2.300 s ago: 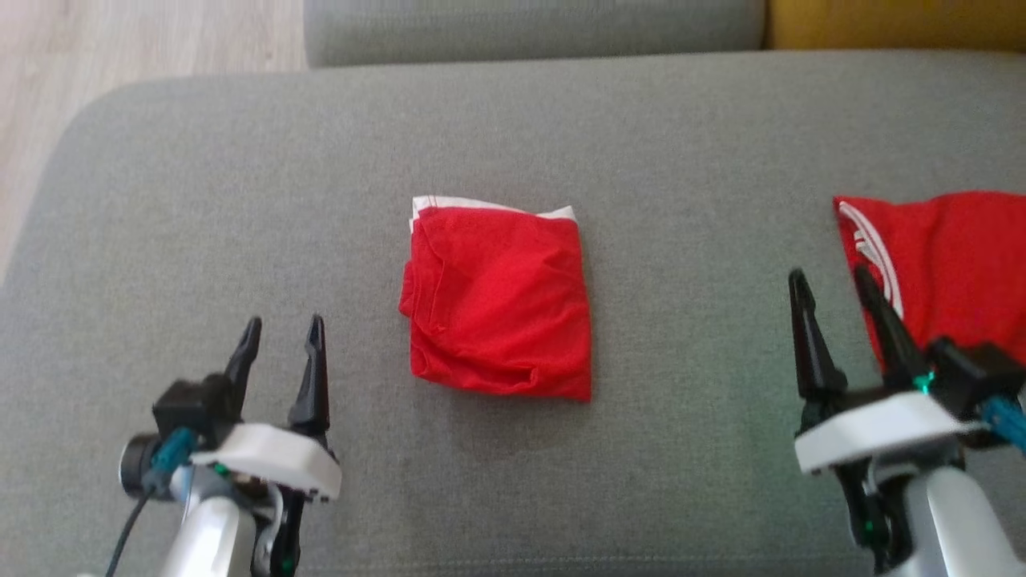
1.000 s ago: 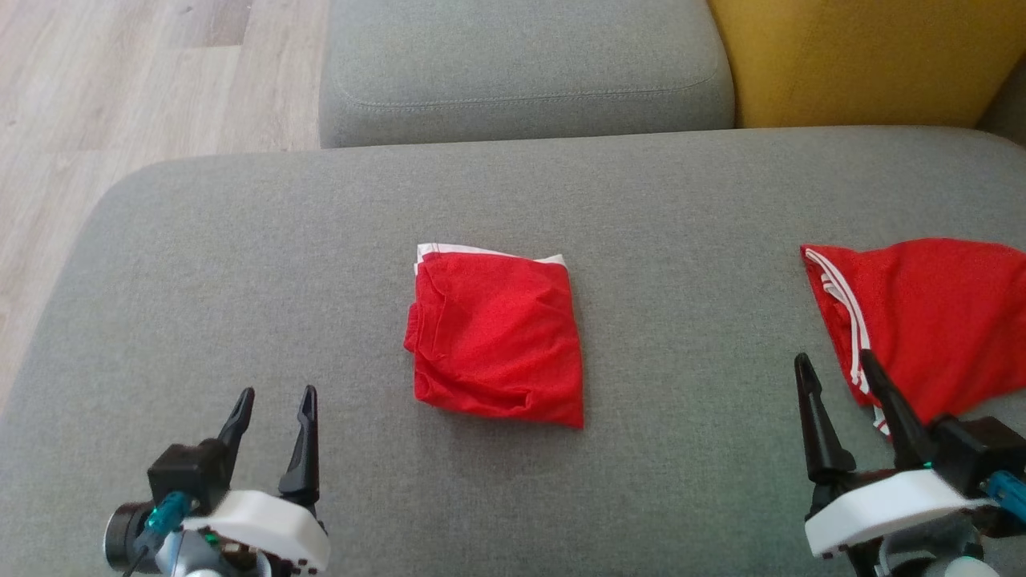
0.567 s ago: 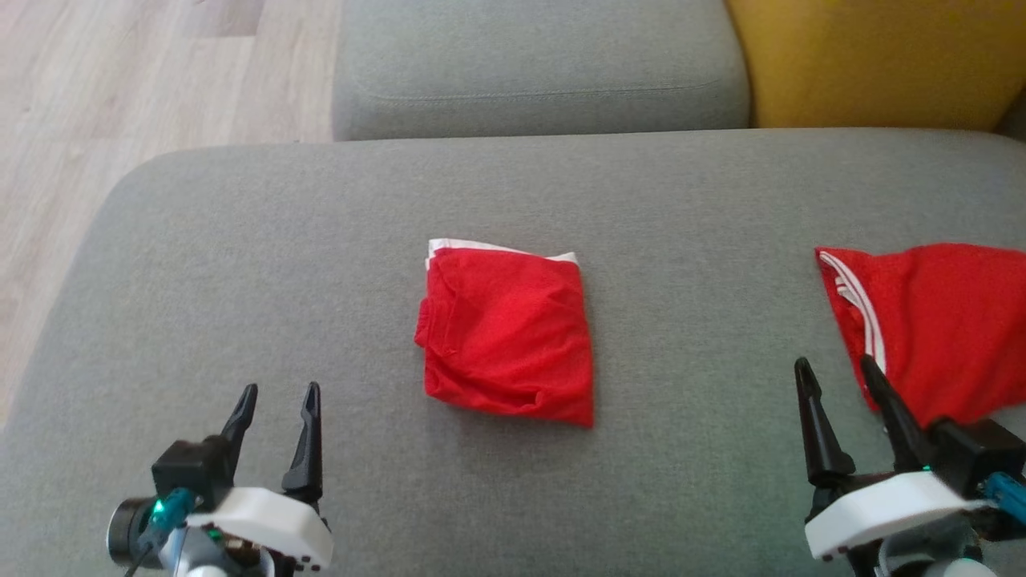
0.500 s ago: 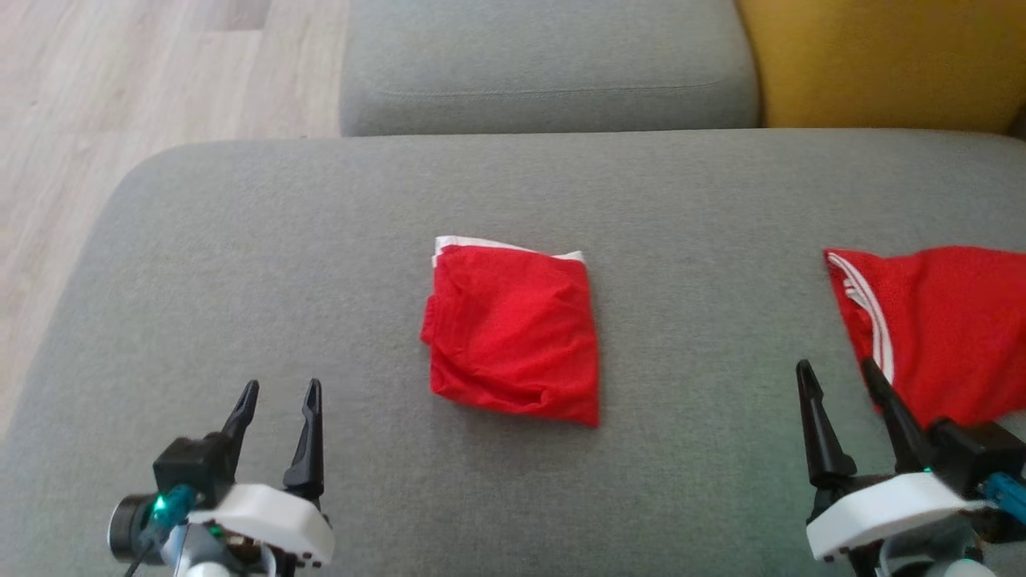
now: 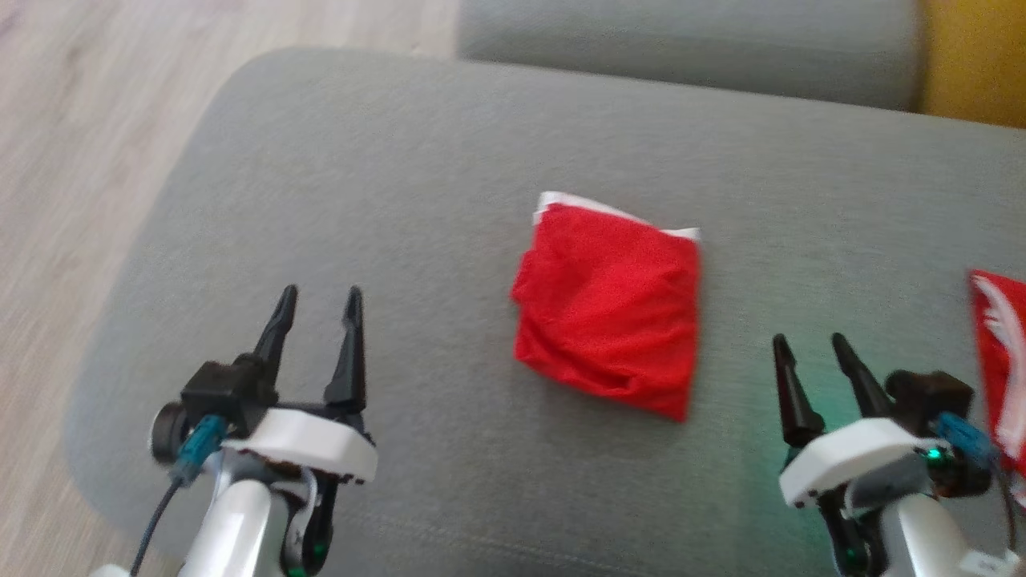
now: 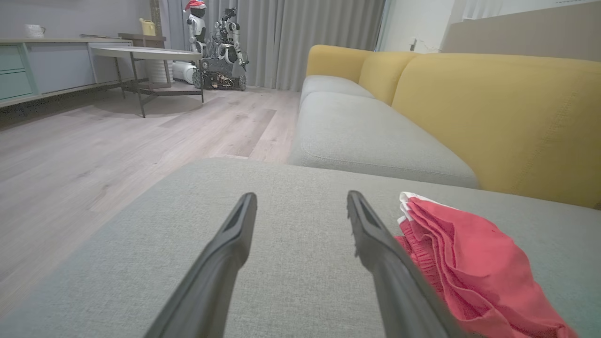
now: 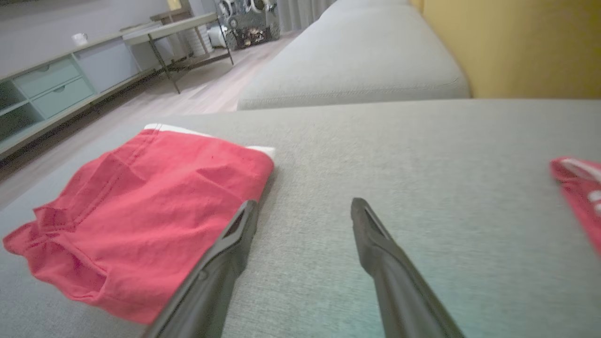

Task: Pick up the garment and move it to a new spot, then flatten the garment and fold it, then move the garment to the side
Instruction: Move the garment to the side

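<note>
A folded red garment (image 5: 613,308) with a white edge lies flat on the grey sofa seat (image 5: 401,184), between my two arms. It shows again as a red garment (image 6: 465,263) right of the fingers in the left wrist view, and as a red garment (image 7: 141,206) left of the fingers in the right wrist view. My left gripper (image 5: 319,296) is open and empty, well to the garment's left. Just right of the garment, the right gripper (image 5: 808,343) also stands open and empty. Neither gripper touches the cloth.
A second red garment with white stripes (image 5: 998,361) lies at the right edge of the seat. Wooden floor (image 5: 88,136) lies past the seat's left edge. Another grey cushion (image 5: 681,36) and a yellow backrest (image 5: 974,56) are behind. A low table (image 6: 145,54) stands across the room.
The camera has swung left, so the whole picture has shifted right and the second garment has slid to the frame's edge. The folded garment lies as before. Both grippers stay open.
</note>
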`<state>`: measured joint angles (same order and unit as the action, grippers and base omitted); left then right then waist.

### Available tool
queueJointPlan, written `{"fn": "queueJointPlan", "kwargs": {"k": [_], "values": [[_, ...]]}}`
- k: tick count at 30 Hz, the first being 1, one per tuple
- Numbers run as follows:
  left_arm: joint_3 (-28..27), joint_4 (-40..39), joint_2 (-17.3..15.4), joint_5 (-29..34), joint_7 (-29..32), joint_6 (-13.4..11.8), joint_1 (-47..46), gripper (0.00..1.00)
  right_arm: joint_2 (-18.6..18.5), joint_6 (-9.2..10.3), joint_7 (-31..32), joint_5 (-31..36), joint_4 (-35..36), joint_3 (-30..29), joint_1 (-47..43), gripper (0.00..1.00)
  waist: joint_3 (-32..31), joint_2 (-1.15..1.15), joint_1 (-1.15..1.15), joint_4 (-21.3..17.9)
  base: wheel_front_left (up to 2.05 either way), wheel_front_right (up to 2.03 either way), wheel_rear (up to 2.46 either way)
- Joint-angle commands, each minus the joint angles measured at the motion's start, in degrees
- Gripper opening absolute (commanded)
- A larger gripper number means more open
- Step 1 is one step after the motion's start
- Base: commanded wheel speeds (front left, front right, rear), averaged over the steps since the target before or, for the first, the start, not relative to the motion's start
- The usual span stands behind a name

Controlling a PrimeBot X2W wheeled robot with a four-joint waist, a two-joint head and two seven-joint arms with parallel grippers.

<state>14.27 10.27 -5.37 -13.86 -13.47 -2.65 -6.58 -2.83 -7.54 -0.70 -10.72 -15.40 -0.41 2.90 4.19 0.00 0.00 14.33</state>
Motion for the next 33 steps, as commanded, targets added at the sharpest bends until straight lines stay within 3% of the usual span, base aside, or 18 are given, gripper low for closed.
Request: {"fn": "queueJointPlan", "kwargs": {"k": [1,7,13,14,15,16,17,18,24,33], "values": [[-1.44,-1.35,0.0,-0.24,-0.82,0.18,-3.43,1.0,-0.82,0.05,-0.61,-0.45,-0.78,2.09,3.34,1.0,3.13,0.0,0.0,4.31,0.0,0.0,0.0],[-0.6,-0.51,1.17,-0.27,-1.44,0.32,-5.15,1.0,-0.71,0.05,-0.06,-1.19,-11.97,3.77,8.09,1.0,4.51,0.0,0.0,8.18,0.0,0.0,0.0],[-1.08,-1.14,1.53,0.32,-1.5,0.48,-5.22,1.0,-0.5,0.05,0.17,-2.47,-18.92,5.27,10.49,1.0,4.55,0.0,0.0,9.03,0.0,0.0,0.0],[-1.46,-1.36,1.6,0.61,-1.51,0.61,-5.1,1.0,-0.43,0.05,1.3,-3.24,-21.47,5.81,11.19,0.87,4.54,0.0,0.0,8.98,0.0,0.0,0.0],[-1.63,-1.47,1.64,0.78,-1.51,0.65,-5.03,1.0,-0.4,0.05,1.39,-3.58,-22.3,6.19,11.61,0.41,4.49,0.0,0.0,8.89,0.0,0.0,0.0],[-1.63,-1.47,1.64,0.78,-1.51,0.65,-5.03,1.0,-0.4,0.05,1.39,-3.58,-22.3,6.19,11.61,0.41,4.49,0.0,0.0,8.89,0.0,0.0,0.0],[-1.83,-1.57,1.67,0.97,-1.51,0.66,-4.95,1.0,-0.37,0.05,1.58,-4.06,-23.1,6.59,11.96,0.11,4.43,0.0,0.0,8.7,0.0,0.0,0.0],[-2.0,-1.69,1.7,1.19,-1.51,0.66,-4.88,1.0,-0.34,0.05,1.73,-4.46,-23.74,7.02,12.3,0.0,4.42,0.0,0.0,8.41,0.0,0.0,0.0],[-2.92,-2.07,1.72,2.2,-1.52,1.06,-4.53,1.0,-0.54,0.05,0.01,-5.25,-24.01,9.34,14.15,0.0,4.31,0.0,0.0,5.1,0.0,0.0,0.0],[-4.24,-2.68,1.3,3.23,-1.52,1.86,-3.72,1.0,-3.68,0.05,-0.28,-4.33,-18.08,12.23,13.4,0.0,3.47,0.0,0.0,-5.6,0.0,0.0,0.0]]}}
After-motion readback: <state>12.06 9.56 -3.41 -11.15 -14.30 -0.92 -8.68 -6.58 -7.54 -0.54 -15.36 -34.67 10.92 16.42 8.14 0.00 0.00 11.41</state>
